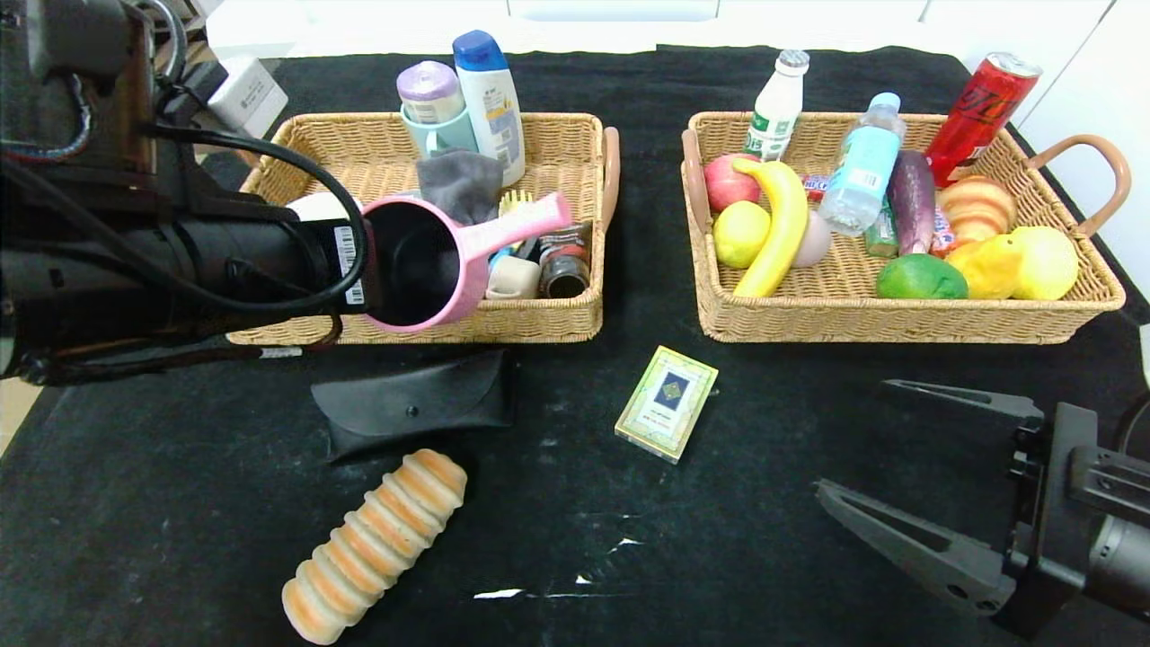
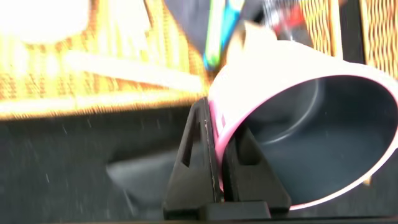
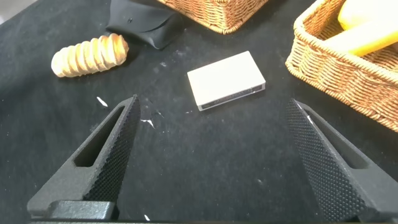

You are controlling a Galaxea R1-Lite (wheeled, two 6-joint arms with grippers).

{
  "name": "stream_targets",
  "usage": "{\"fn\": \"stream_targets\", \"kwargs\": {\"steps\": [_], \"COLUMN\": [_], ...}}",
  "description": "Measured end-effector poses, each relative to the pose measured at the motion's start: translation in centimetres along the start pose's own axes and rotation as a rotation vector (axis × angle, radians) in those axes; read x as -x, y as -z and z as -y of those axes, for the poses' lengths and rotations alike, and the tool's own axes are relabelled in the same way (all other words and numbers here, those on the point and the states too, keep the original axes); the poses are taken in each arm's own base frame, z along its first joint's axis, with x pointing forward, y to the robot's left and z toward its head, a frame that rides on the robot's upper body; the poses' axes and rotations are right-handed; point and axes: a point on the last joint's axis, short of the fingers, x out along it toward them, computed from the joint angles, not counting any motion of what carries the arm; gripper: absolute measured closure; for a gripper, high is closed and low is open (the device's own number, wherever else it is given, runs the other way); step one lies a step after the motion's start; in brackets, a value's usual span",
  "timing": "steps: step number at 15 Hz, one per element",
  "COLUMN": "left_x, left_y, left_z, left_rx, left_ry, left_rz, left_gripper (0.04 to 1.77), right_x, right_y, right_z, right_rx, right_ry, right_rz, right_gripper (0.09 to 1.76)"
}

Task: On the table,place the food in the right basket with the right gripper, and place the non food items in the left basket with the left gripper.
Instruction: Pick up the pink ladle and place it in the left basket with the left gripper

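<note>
My left gripper [image 2: 214, 112] is shut on the rim of the pink saucepan [image 1: 422, 261], which hangs tilted over the front of the left basket [image 1: 539, 316]. On the black table [image 1: 629, 557] lie the black glasses case [image 1: 413, 403], the green-and-cream card box [image 1: 667, 403] and the striped bread roll [image 1: 377, 544]. Low over the table at the near right, my right gripper [image 1: 852, 436] is open and holds nothing. It faces the card box [image 3: 226, 79], with the roll [image 3: 90, 55] farther off. The banana [image 1: 780, 225] and water bottle [image 1: 864, 166] lie in the right basket [image 1: 898, 322].
The left basket also holds a shampoo bottle [image 1: 492, 99], a cup, a grey cloth [image 1: 460, 180] and small jars. Fruit, an eggplant [image 1: 912, 199], a croissant, a red can [image 1: 981, 106] and a milk bottle crowd the right basket. A strip of table separates the baskets.
</note>
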Motion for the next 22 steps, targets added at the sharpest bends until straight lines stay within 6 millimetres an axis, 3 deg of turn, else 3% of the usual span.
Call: {"fn": "stream_targets", "kwargs": {"steps": [10,20,22], "left_x": [-6.1,-8.8,-9.0], "left_y": [-2.6,-2.6,-2.7], "left_z": [-0.1,0.5,0.6], "left_rx": [0.026,0.024,0.025], "left_ry": [-0.049,-0.056,-0.056], "left_rz": [0.155,0.146,0.148], "left_gripper": [1.64,1.64,1.33], "right_x": [0.0,0.1,0.1], "right_y": [0.0,-0.1,-0.1], "right_z": [0.0,0.0,0.0], "right_rx": [0.000,0.000,0.001], "right_ry": [0.004,0.004,0.004], "right_rz": [0.002,0.003,0.004], "right_gripper": [0.15,0.14,0.14]}}
